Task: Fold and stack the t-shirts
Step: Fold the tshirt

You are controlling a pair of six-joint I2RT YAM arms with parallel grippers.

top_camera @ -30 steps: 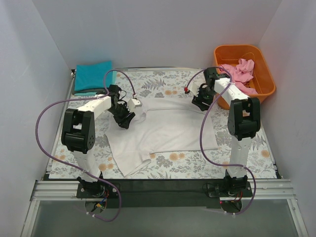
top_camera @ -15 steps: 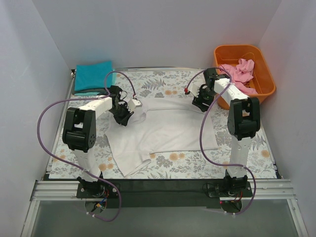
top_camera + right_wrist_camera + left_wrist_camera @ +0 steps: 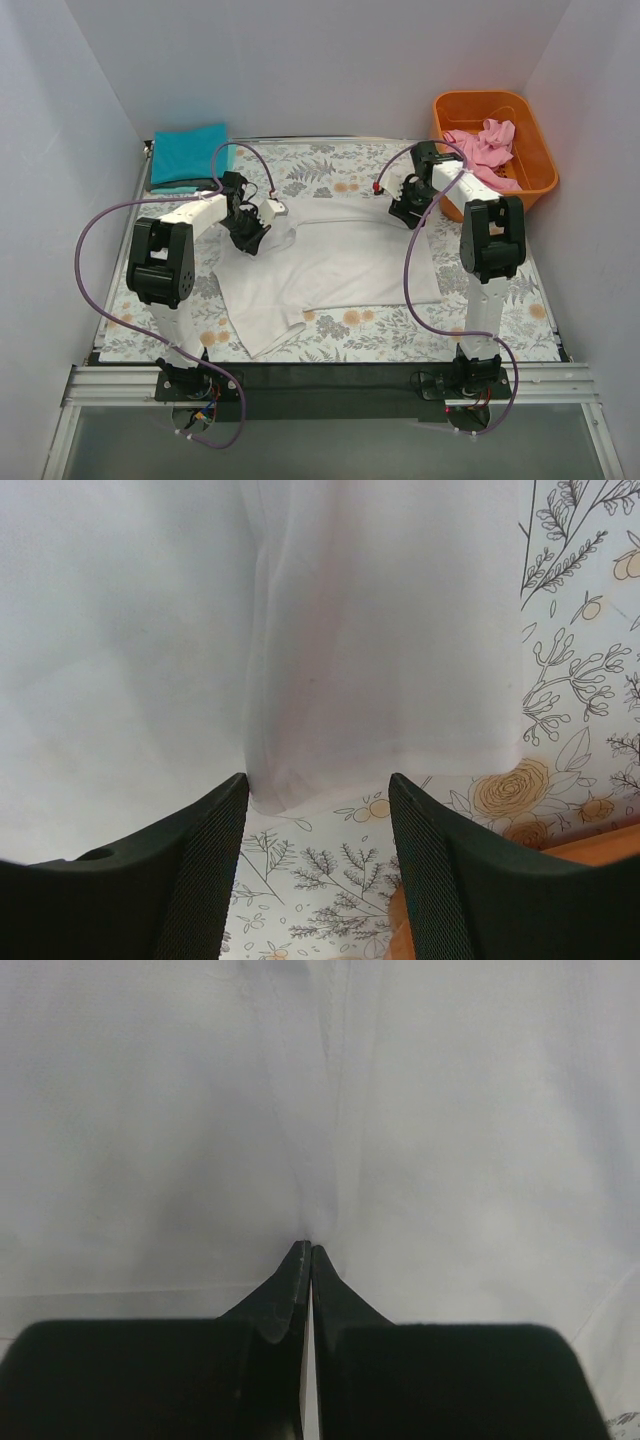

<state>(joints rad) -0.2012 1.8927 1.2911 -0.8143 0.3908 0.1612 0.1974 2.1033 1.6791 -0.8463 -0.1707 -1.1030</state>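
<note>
The flower-printed desk (image 3: pixel 340 170) is carrying the white t-shirt (image 3: pixel 340 265), lying spread at its centre. The orange tub (image 3: pixel 478 97) is sitting far right, holding the crumpled pink t-shirt (image 3: pixel 485 145); the folded teal t-shirt (image 3: pixel 188 155) is lying far left. The left end effector (image 3: pixel 307 1252) is pinching a ridge of white cloth; the right end effector (image 3: pixel 318 790) is standing wide over the shirt's far-right edge.

The white t-shirt (image 3: pixel 450 1110) runs past the left wrist view's top and side edges.
</note>
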